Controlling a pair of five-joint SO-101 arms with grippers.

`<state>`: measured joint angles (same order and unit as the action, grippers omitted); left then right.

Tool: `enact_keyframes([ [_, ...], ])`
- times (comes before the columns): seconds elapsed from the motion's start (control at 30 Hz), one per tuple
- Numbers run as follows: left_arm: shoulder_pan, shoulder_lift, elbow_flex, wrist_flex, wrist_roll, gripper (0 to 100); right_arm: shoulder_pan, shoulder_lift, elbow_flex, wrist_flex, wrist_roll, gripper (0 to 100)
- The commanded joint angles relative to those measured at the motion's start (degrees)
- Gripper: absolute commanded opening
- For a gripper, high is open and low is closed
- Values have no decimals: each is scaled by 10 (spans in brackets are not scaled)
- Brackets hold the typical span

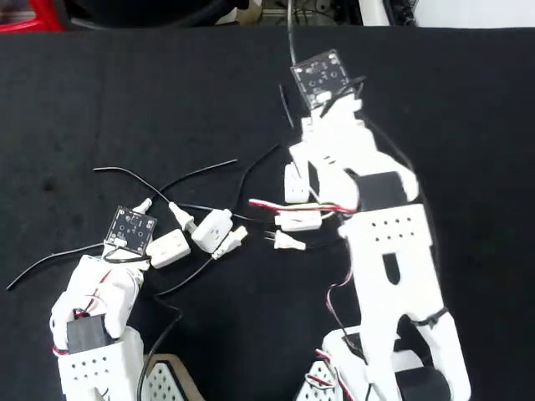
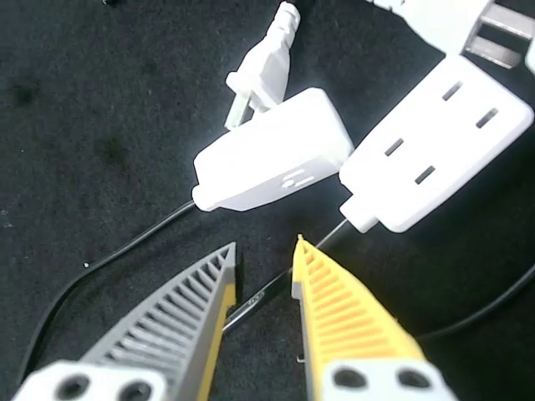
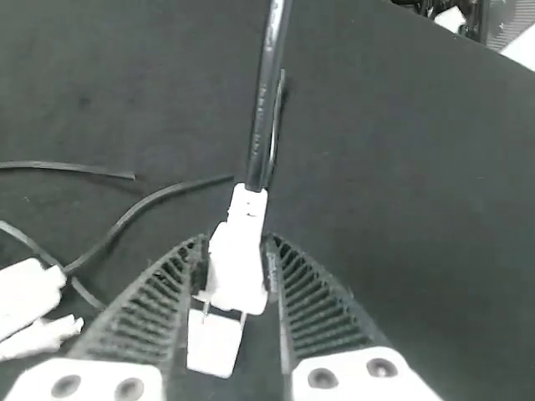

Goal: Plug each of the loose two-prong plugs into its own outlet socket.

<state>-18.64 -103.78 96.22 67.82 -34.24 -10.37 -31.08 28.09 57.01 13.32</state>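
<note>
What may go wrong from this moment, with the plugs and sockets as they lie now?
1. The right gripper holds a plug whose prongs show above a small socket. Nothing holds that socket, so pressing down may tip it or push it away.
2. The open left gripper straddles a black cable, not a plug. Closing here would likely pinch the cable and drag the outlet it leads to.

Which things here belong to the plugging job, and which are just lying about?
Job:
- held plug in right gripper jaws, lower socket beneath
- rounded socket and flat socket by left gripper
- loose: lone plug, near plug, far plug

Lying about:
- red object and dark cable, beyond the table
</note>
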Motion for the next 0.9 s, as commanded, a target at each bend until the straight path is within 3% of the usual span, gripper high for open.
enact_keyframes([
  [0.0,-6,-4,8,-12,-5,116,-71,1,-35,58,7,12],
  [0.1,-6,-4,8,-11,-5,116,-132,66,1,25,43,12],
  [0.3,-6,-4,8,-11,-5,116,-164,245,-9,-30,71,15],
  [0.53,-6,-4,8,-11,-5,116,-119,397,-120,-28,72,23],
  [0.7,-6,-4,8,-11,-5,116,-115,451,-184,23,72,146],
  [0.87,-6,-4,8,-11,-5,116,-112,458,-211,47,73,133],
])
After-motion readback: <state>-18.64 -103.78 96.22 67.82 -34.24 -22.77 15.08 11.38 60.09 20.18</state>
